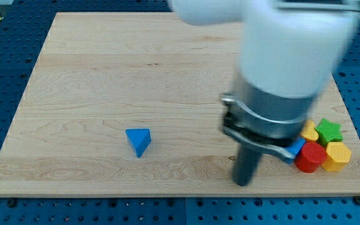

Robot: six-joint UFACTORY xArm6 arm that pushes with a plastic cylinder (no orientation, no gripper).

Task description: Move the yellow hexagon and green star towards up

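Note:
The green star [329, 130] lies at the view's right edge of the wooden board [105, 81]. The yellow hexagon [337, 156] lies just below it, toward the view's bottom right. A red block [310, 156] sits left of the hexagon, and another yellow block [309, 131] sits left of the star. A small blue piece [295, 150] shows beside the red block, partly hidden by the arm. My tip [243, 183] rests on the board left of this cluster, apart from it. A blue triangle [139, 141] lies alone at the lower middle.
The large white and grey arm body [286, 62] covers the board's upper right and hides part of the cluster. Blue perforated table [5, 37] surrounds the board. The board's right edge runs close to the star and hexagon.

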